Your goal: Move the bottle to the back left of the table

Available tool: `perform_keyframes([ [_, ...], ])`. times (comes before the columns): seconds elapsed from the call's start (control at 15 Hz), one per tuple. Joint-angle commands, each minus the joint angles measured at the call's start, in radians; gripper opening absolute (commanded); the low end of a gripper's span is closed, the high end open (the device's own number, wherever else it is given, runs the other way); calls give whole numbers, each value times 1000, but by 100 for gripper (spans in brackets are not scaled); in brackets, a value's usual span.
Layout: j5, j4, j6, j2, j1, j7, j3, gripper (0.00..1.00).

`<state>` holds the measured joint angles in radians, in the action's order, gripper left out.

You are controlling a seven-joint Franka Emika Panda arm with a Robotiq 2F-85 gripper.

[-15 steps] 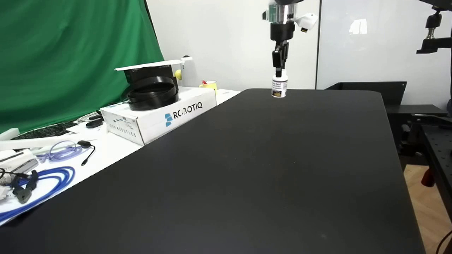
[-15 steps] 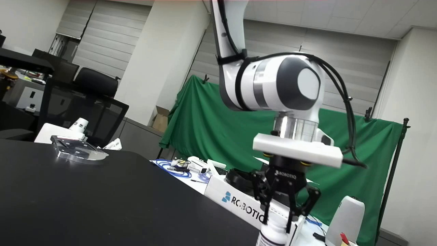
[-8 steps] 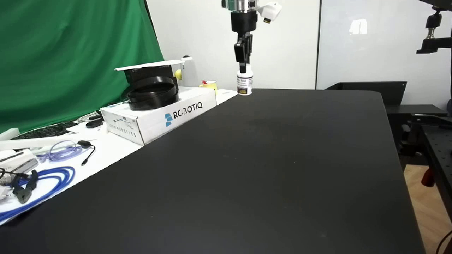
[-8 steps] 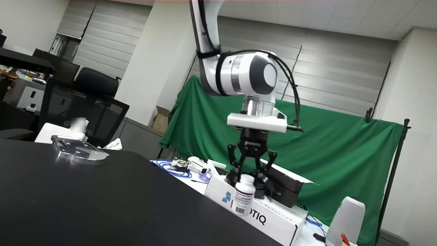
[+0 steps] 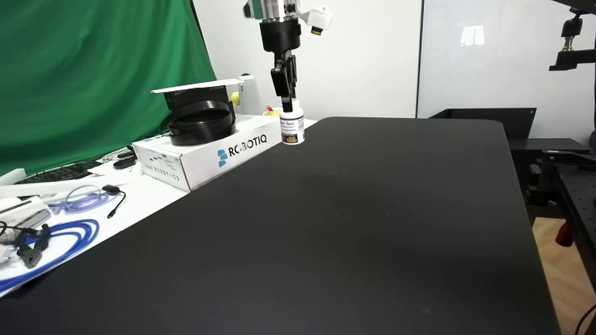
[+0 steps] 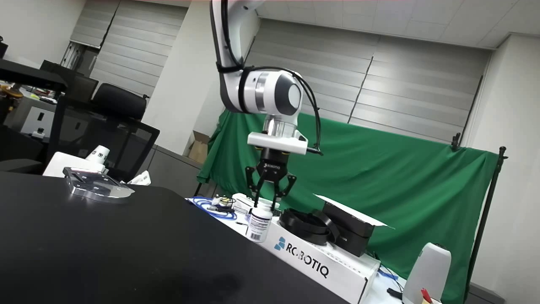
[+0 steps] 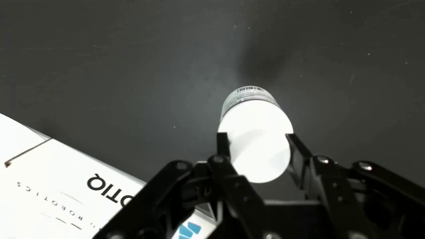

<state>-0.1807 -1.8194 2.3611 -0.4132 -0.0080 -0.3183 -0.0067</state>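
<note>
The bottle (image 5: 292, 128) is small and white with a white cap and a printed label band. It hangs upright in my gripper (image 5: 290, 104) in both exterior views, and the bottle (image 6: 259, 224) is seen at the end of the white box there. In the wrist view the gripper (image 7: 256, 134) has one finger on each side of the bottle's white cap (image 7: 260, 152). The bottle is held above the black table (image 5: 354, 223); a dark shadow (image 6: 206, 283) lies on the tabletop apart from it.
A white Robotiq box (image 5: 233, 149) with black rings (image 5: 202, 123) on it stands along one long side of the table. Blue cables (image 5: 74, 237) lie on the white side surface. A clear plastic part (image 6: 99, 185) sits at the table's far edge.
My gripper has carried the bottle leftward in both exterior views. It looks larger in one exterior view and smaller in another. The hold on the bottle has not changed.
</note>
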Motion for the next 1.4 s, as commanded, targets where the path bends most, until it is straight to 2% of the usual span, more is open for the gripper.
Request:
perform_keyframes([
  [0.0, -14, 33, -42, -36, 17, -3, 25, 19],
  [0.53, -33, 20, -62, -86, 62, 2, 51, 19],
  [1.33, -11, -2, -50, -121, 54, -30, 83, 19],
])
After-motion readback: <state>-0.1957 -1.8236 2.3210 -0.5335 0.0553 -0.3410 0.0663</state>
